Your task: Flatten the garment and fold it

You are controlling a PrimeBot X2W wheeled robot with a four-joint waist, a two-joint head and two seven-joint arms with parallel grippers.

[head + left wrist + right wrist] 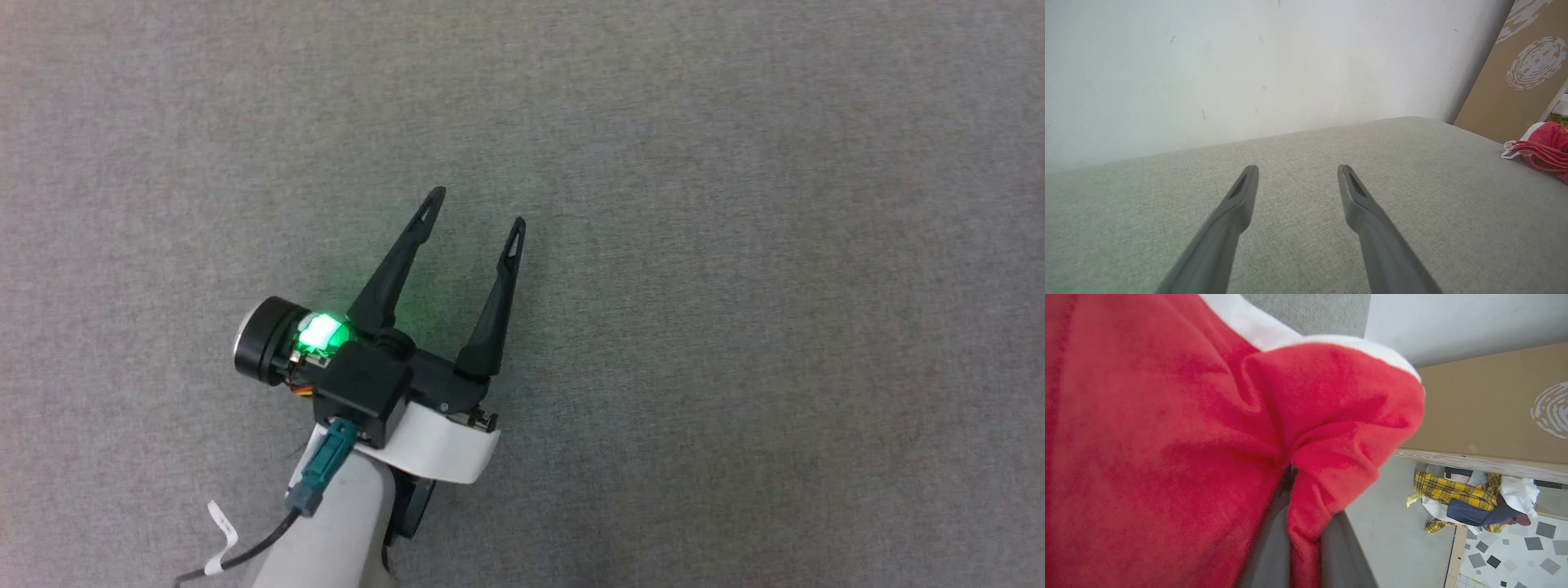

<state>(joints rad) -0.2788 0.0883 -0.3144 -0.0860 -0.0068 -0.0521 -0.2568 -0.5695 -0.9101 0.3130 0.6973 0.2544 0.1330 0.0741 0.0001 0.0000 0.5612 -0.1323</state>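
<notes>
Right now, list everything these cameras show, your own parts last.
garment: one, red with a white edge band, bunched in the right tool's grip
padded surface: one, grey fabric, under the left tool
wall: one, white, behind the surface
cardboard panel: one, brown with white print, beside the wall
clothes pile: one, yellow plaid, navy and white, on the floor below the panel
left tool: one, dark, open and empty, over the surface
right tool: one, dark, shut on the garment
</notes>
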